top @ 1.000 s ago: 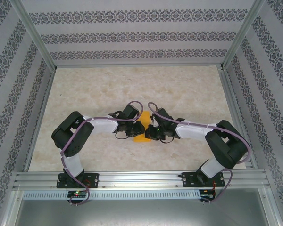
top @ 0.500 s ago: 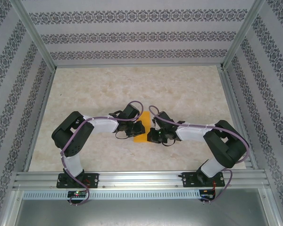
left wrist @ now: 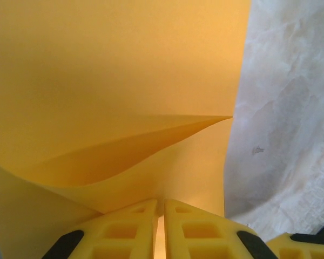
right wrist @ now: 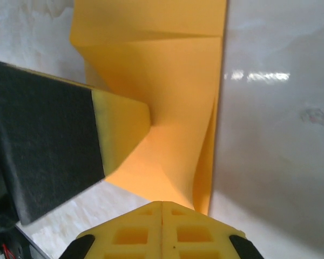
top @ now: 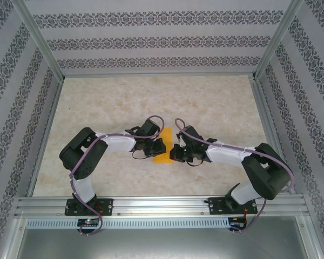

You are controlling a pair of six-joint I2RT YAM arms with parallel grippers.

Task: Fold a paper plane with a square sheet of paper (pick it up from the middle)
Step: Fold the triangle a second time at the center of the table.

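Orange paper sheet (left wrist: 113, 81): partly folded and creased, one flap lifted, resting on the pale tabletop (right wrist: 281, 135) between the two end effectors.
Left end effector (left wrist: 161, 208): fingers slightly open, at the sheet's edge.
Right end effector (right wrist: 162, 208): fingers pressed together right at the sheet's near edge. I cannot tell whether paper is caught between them.
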